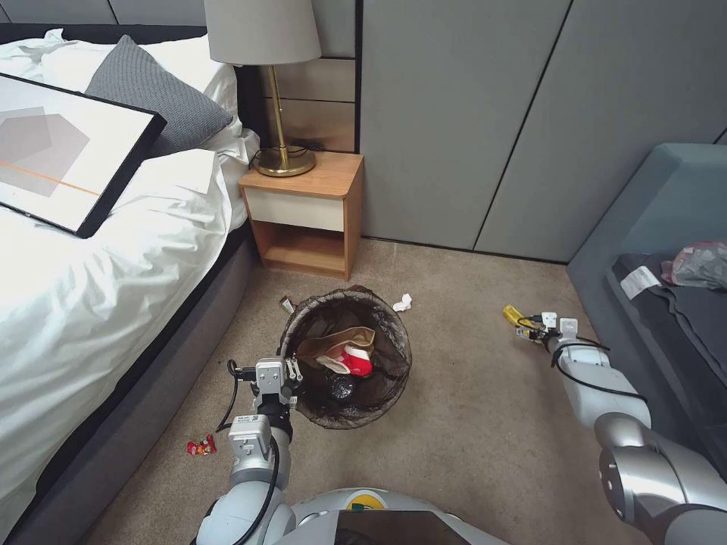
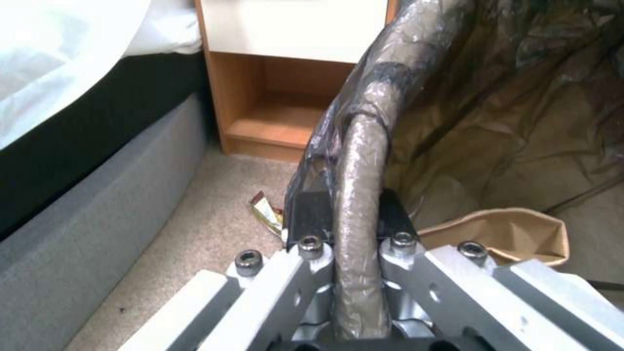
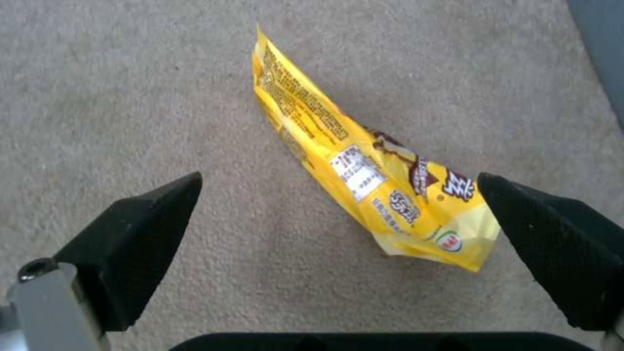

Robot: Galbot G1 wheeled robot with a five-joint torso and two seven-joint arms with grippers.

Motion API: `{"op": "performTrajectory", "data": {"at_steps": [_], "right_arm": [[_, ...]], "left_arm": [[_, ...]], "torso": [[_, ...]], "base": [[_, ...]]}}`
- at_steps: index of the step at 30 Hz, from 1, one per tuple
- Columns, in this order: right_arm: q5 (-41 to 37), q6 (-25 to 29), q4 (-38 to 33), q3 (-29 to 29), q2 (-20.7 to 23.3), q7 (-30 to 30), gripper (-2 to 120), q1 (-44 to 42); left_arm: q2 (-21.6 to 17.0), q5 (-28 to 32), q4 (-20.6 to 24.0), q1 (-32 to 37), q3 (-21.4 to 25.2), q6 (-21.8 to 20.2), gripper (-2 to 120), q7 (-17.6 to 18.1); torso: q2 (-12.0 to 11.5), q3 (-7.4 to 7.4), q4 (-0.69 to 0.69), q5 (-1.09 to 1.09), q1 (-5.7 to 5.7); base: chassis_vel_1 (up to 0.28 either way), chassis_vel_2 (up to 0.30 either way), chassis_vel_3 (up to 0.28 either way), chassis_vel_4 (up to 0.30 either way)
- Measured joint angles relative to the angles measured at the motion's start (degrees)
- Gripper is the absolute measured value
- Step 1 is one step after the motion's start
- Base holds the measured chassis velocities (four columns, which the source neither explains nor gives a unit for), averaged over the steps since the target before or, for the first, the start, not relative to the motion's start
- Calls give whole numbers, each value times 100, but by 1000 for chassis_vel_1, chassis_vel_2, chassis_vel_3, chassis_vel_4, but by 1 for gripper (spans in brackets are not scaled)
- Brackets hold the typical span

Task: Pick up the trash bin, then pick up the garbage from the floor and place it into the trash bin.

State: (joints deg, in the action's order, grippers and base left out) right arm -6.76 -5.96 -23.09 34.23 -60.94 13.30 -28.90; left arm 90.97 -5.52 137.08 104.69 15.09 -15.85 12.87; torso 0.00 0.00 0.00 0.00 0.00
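Packet (image 3: 364, 170) is light, crinkly, slick; take its flat middle. Right gripper (image 3: 338, 214) gapes wide around it. Left gripper (image 2: 354, 243) pinches bin (image 1: 303, 412) rim at 9 o'clock.

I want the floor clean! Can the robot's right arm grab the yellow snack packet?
Probably yes. The right end effector is open just above the yellow snack packet, which lies on bare carpet with nothing in between.
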Motion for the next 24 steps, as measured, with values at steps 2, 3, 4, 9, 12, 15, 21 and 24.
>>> {"op": "performTrajectory", "data": {"at_steps": [2, 3, 4, 9, 12, 15, 21, 24], "right_arm": [[-30, -18, 29, 1, -17, -27, 100, 35], [-50, -38, 60, 10, -48, -66, 100, 74], [-56, -58, 72, 15, -67, -98, 100, 93], [-205, -259, 162, 46, -180, -396, 100, 217], [-267, -291, 261, 81, -221, -478, 100, 291], [-367, -323, 294, 107, -255, -541, 100, 328], [-691, -424, 359, 197, -360, -727, 100, 475], [-721, -428, 371, 207, -370, -739, 100, 494]], "left_arm": [[0, 0, 0, 0, 0, 0, 0, 0], [0, 0, 0, 0, 0, 0, 0, 0], [0, 0, 0, 0, 0, 0, 0, 0], [0, 0, 0, 0, 0, 0, 0, 0], [0, 0, 0, 0, 0, 0, 0, 0], [0, 0, 0, 0, 0, 0, 0, 0], [0, 0, 0, 0, 0, 0, 0, 0], [0, 0, 0, 0, 0, 0, 0, 0]], "torso": [[0, 0, 0, 0, 0], [0, 0, -1, 0, 0], [0, 0, -1, 0, 0], [0, 0, 1, 0, 0], [0, 0, 1, 0, 0], [0, 0, -1, 0, 0], [0, 0, 1, 0, 0], [0, 0, 2, 0, 0]], "base": [[0, 0, 0, 0], [0, 0, 0, 0], [0, 0, 0, 0], [0, 0, 0, 0], [0, 0, 0, 0], [0, 0, 0, 0], [0, 0, 0, 0], [0, 0, 0, 0]]}}
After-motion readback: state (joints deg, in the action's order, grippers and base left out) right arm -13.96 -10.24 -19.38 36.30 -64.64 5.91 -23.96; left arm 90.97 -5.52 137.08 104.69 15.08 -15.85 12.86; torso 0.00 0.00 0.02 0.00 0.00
